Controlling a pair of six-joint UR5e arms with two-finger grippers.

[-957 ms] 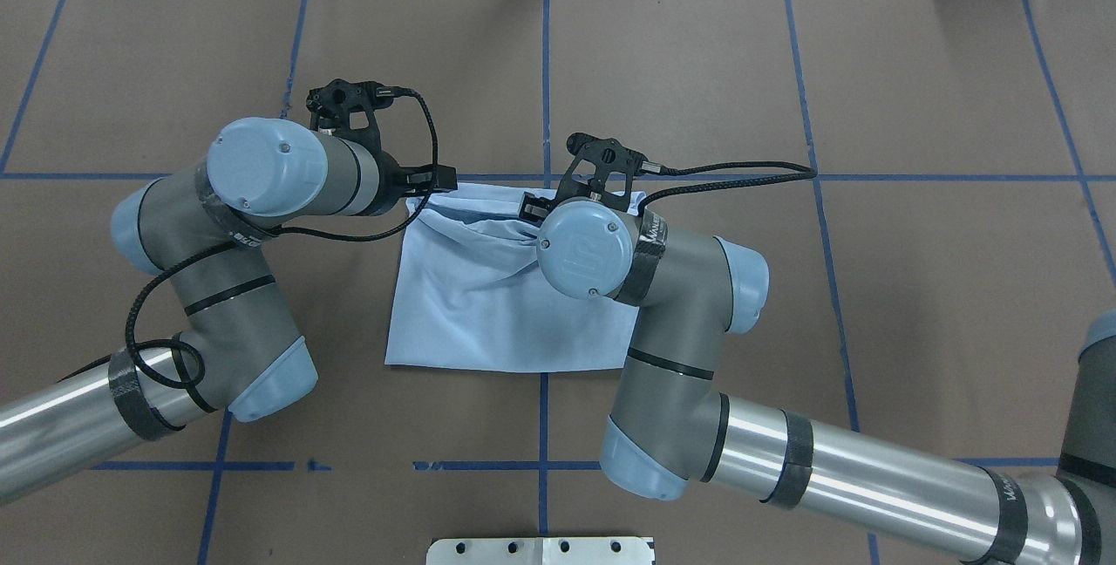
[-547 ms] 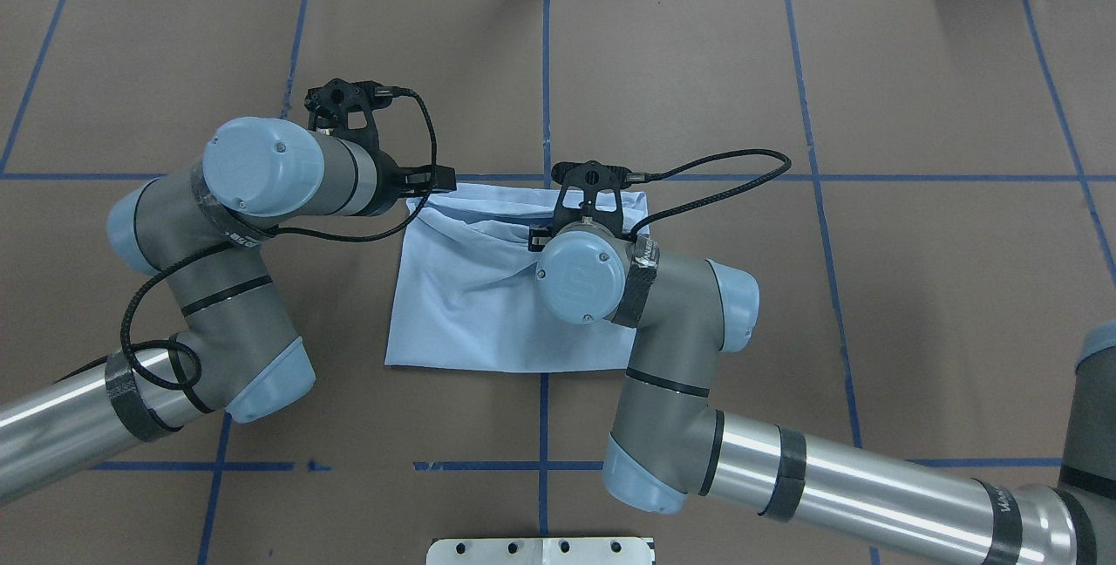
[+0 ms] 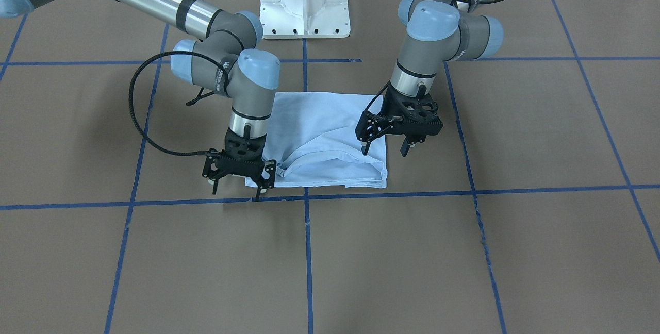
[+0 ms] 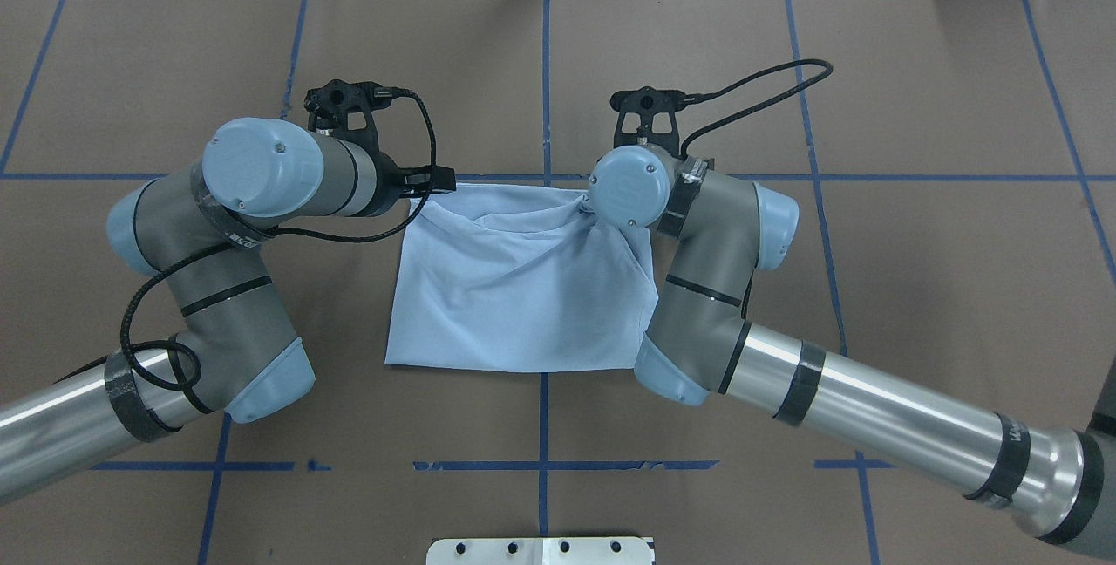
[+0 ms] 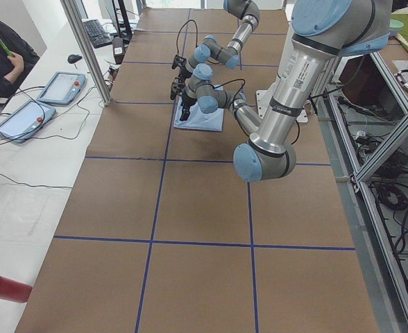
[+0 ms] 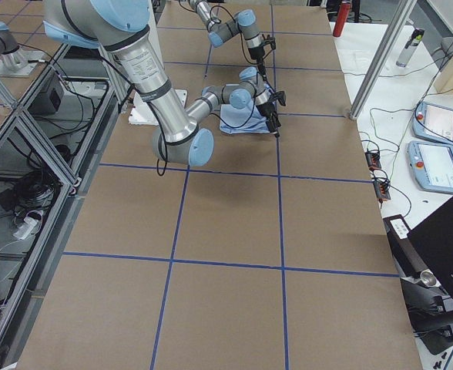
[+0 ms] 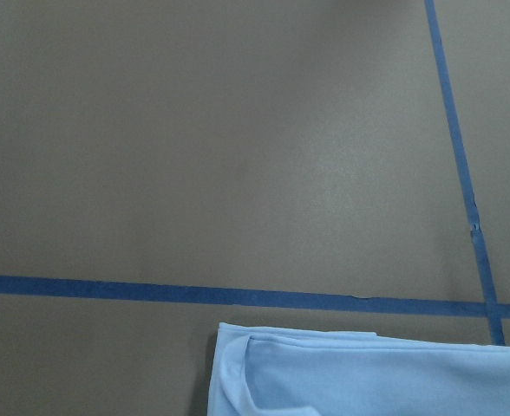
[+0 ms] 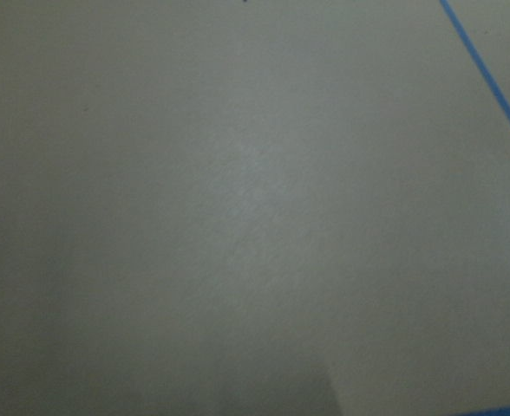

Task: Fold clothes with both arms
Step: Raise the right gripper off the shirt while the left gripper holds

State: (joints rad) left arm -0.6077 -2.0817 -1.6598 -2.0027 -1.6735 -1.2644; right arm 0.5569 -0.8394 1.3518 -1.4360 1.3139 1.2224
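Observation:
The light blue T-shirt (image 4: 514, 286) lies folded into a rough square at the table's middle, its far edge rumpled into loose folds (image 3: 319, 161). No print or label shows. My left gripper (image 3: 384, 149) is open and hangs just above the shirt's far corner on my left side, with one finger over the cloth and one beyond its edge. My right gripper (image 3: 238, 186) is open, low at the opposite far corner, and its fingertips hang just beyond the shirt's edge. The left wrist view shows a shirt corner (image 7: 368, 373). The right wrist view shows only brown table.
Blue tape lines (image 4: 545, 85) divide the brown table cover into squares. The white pedestal base (image 3: 304, 1) stands behind the shirt on my side. A person (image 5: 3, 48) sits at a side bench with tablets, and a red bottle (image 5: 3, 288) lies there.
My right arm swung from over the shirt's right part out to its far right corner, and the far edge's folds shifted. My left arm stayed put.

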